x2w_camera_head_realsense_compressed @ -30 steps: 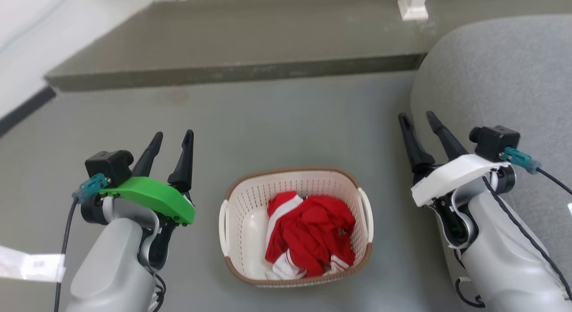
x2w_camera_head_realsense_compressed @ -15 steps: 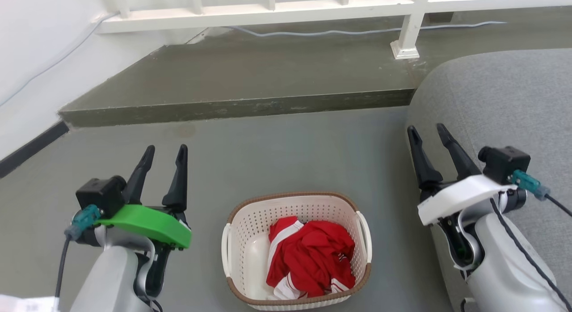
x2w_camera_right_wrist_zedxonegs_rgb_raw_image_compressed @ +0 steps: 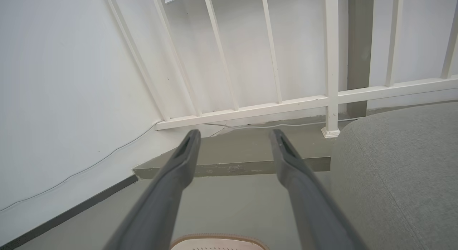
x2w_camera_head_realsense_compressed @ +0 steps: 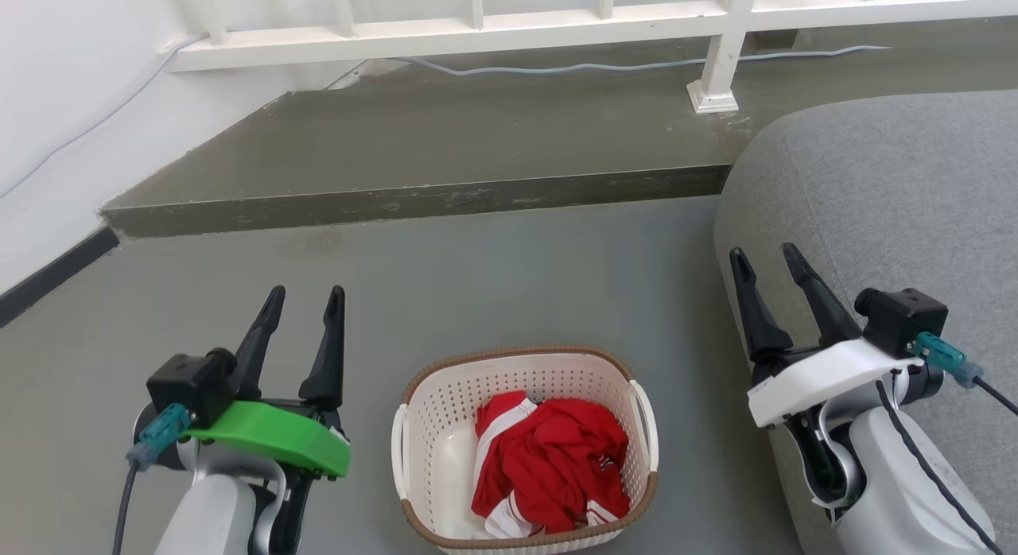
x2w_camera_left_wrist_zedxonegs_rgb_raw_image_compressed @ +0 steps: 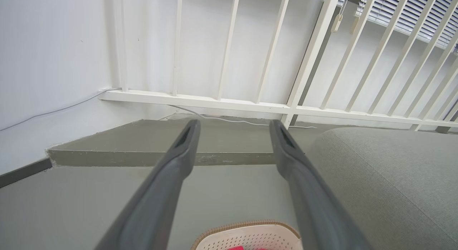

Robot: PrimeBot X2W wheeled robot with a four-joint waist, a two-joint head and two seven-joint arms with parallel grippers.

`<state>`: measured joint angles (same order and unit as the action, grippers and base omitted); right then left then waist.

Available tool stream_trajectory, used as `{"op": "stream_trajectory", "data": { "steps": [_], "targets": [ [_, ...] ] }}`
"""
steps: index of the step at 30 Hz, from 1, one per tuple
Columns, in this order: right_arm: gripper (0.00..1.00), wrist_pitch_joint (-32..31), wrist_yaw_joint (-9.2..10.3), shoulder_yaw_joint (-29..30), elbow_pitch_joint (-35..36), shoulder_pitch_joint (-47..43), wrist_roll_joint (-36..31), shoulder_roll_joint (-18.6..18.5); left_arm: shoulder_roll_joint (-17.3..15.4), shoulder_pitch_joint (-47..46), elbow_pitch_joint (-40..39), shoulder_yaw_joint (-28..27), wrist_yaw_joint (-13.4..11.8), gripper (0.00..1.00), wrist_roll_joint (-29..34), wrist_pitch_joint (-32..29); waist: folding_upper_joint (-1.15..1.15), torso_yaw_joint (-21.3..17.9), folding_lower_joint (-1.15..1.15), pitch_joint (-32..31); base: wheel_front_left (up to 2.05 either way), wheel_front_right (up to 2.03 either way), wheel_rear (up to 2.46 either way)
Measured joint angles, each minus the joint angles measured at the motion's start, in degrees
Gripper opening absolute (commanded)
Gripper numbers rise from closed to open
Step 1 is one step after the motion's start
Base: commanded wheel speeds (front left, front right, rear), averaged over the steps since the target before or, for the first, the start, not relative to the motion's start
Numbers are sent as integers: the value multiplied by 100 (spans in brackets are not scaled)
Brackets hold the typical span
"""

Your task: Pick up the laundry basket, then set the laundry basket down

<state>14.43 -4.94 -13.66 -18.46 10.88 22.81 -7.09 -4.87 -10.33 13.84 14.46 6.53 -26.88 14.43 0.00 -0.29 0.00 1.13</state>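
Pretty sure this is somebody's home, living-room corner by the look of it. Grey fabric sofa (x2w_camera_head_realsense_compressed: 891, 189) on the right, a basket (x2w_camera_head_realsense_compressed: 517, 353) with red clothes (x2w_camera_head_realsense_compressed: 557, 467) in it sitting on the grey floor (x2w_camera_head_realsense_compressed: 477, 285), plain white wall (x2w_camera_head_realsense_compressed: 71, 86) with dark skirting (x2w_camera_head_realsense_compressed: 56, 270). A white railing (x2w_camera_head_realsense_compressed: 557, 18) runs along a raised step (x2w_camera_head_realsense_compressed: 413, 141), a loose cable (x2w_camera_head_realsense_compressed: 557, 67) lies on the step under it, and window blinds (x2w_camera_left_wrist_zedxonegs_rgb_raw_image_compressed: 404, 17) show behind the bars.

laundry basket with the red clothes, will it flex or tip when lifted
Probably light: a perforated plastic laundry basket holding one red clothing bundle. Walls may flex slightly, though the brown rim likely stiffens them. The bundle lies off-centre, so it could tilt toward that side.
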Motion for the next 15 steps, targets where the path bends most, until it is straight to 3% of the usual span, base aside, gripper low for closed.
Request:
{"op": "stream_trajectory", "data": {
  "steps": [15],
  "targets": [
    [100, 0, -1, 142, 182, -153, -221, 85, 80, 284, -229, -149, 0, 100, 96, 0, 0, -23, 0, 26, 0, 0, 0]
  ]
}}
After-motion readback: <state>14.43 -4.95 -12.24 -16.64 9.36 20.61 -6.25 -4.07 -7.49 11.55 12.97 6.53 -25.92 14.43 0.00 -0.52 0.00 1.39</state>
